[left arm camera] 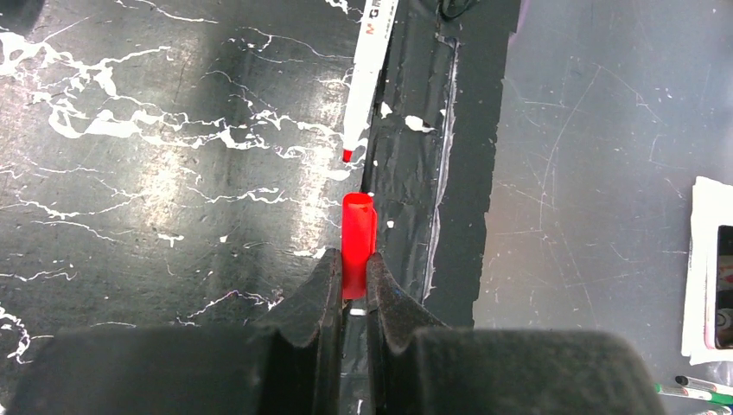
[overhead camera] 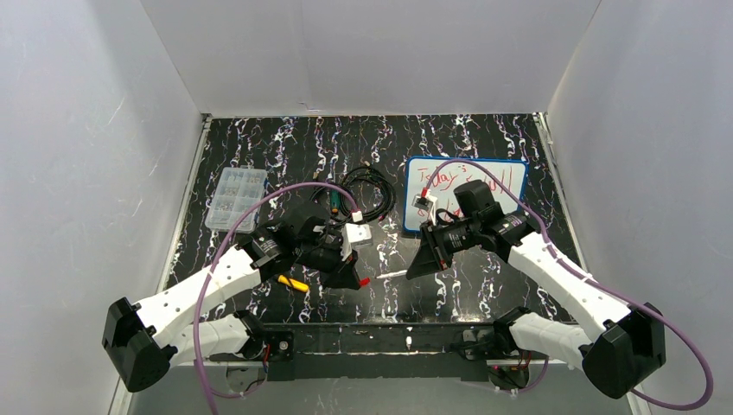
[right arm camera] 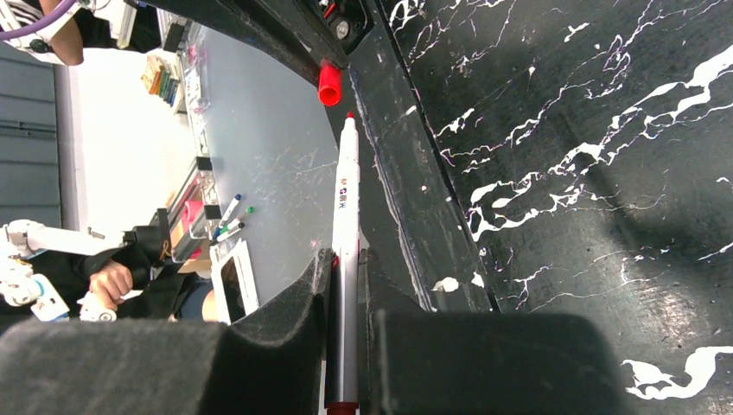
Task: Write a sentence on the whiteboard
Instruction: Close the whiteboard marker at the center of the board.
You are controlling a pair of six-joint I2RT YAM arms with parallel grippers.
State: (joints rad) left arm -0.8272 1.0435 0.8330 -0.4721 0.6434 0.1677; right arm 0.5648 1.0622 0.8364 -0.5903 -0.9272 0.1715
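Observation:
The whiteboard (overhead camera: pixel 497 177) with a blue frame lies at the back right, bearing the red sentence (overhead camera: pixel 442 178) starting "Today's"; my right arm hides part of it. My right gripper (overhead camera: pixel 423 264) (right arm camera: pixel 344 259) is shut on a white marker (right arm camera: pixel 344 216) (overhead camera: pixel 391 274) whose red tip points left toward the cap. My left gripper (overhead camera: pixel 353 278) (left arm camera: pixel 350 268) is shut on the red marker cap (left arm camera: pixel 358 242) (overhead camera: pixel 364 282), its open end facing the marker tip (left arm camera: pixel 347 156) with a small gap between. Both hover near the table's front edge.
A black cable coil (overhead camera: pixel 367 192) lies mid-back. A clear plastic box (overhead camera: pixel 236 199) of small parts sits at the back left. A yellow object (overhead camera: pixel 294 283) lies under my left arm. White walls enclose the black marbled table (overhead camera: pixel 562 207).

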